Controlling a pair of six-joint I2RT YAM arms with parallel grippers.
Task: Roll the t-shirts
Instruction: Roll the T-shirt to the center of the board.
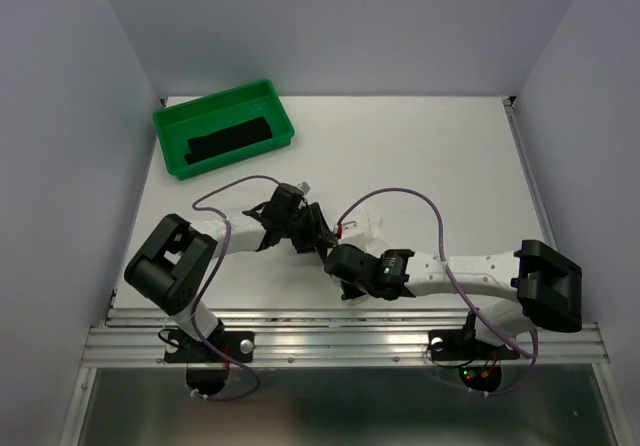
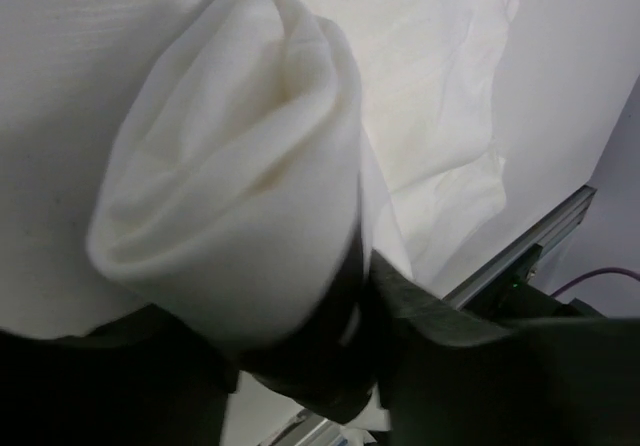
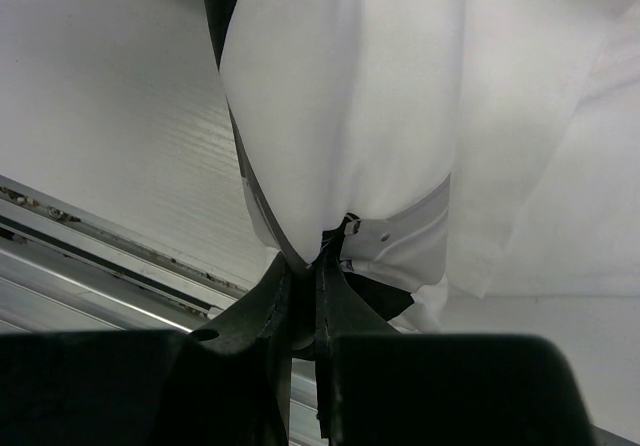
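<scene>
Gripping from both sides, two robot arms meet low over the near middle of the plain white table (image 1: 420, 156). The thin white cotton t-shirt (image 2: 230, 166) lies there between them, partly wound into a soft, thick roll, with the rest of the cloth spread flat and wrinkled on the table beyond it. From above it barely stands out against the white surface, showing only as a small pale bunch beside the grippers.

The left gripper (image 1: 322, 234) has its dark fingers closed around one end of the roll, which bulges out over them in the left wrist view. The right gripper (image 3: 320, 251) has its jaws pressed together on a fold of the same shirt, and the cloth drapes up and over its fingers.

Well apart, at the far left corner of the table, sits a rectangular green plastic tray (image 1: 215, 98) with a flat black cloth-like item (image 1: 230, 138) inside. A ribbed aluminium rail (image 1: 340, 331) runs along the near edge.
</scene>
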